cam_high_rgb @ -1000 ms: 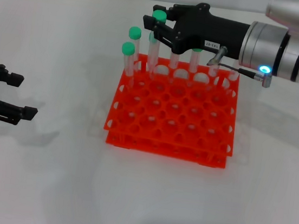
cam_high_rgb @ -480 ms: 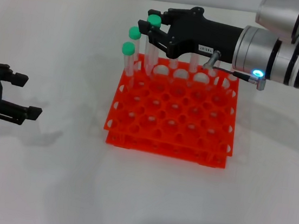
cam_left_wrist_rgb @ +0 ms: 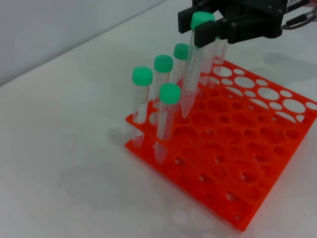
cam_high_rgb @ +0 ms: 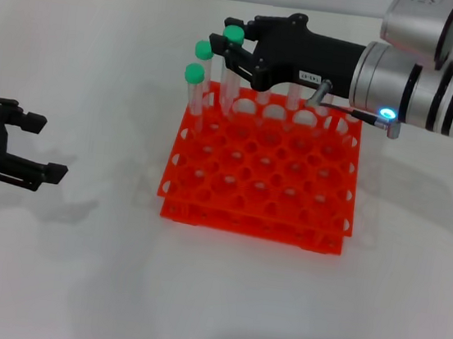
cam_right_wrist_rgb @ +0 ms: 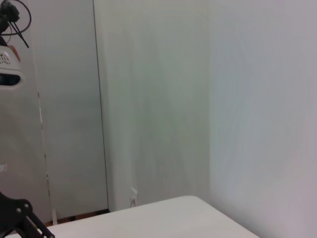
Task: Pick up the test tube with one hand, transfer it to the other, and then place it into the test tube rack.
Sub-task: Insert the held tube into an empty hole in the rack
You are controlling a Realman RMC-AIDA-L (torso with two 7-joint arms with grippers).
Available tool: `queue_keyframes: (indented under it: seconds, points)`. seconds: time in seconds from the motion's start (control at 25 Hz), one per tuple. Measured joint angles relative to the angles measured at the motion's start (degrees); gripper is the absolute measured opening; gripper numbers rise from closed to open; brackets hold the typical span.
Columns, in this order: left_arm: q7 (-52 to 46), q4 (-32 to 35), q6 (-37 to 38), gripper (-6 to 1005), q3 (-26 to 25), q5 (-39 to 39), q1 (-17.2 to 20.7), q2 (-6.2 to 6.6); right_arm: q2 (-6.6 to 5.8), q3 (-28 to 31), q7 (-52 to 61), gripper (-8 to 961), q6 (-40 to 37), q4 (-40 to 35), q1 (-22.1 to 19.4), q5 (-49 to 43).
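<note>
While the left gripper [cam_high_rgb: 26, 147] idles with fingers spread at the left edge of the frame, the right gripper [cam_high_rgb: 234, 52], at upper centre, clamps the test tube [cam_left_wrist_rgb: 192, 64] just below its green cap. The tube hangs tilted, its tip above the rack's [cam_high_rgb: 318, 230] rear left holes, apparently to line it up for insertion beside several other capped tubes [cam_left_wrist_rgb: 140, 101].

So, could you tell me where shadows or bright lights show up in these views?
Head view: soft grey shadows lie on the white table, beside the left gripper and the test tube rack; a blue-white light glows on the right arm's wrist. Left wrist view: a faint shadow falls beside the rack.
</note>
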Motion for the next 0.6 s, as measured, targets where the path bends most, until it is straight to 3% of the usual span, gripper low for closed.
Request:
queue_keyframes:
  seconds: [0.6]
  points:
    - [-0.01,0.00,-0.15,874,0.00,0.23,-0.09,-0.27,0.00,-0.34,-0.05,283,0.61,1.74,0.76,0.01]
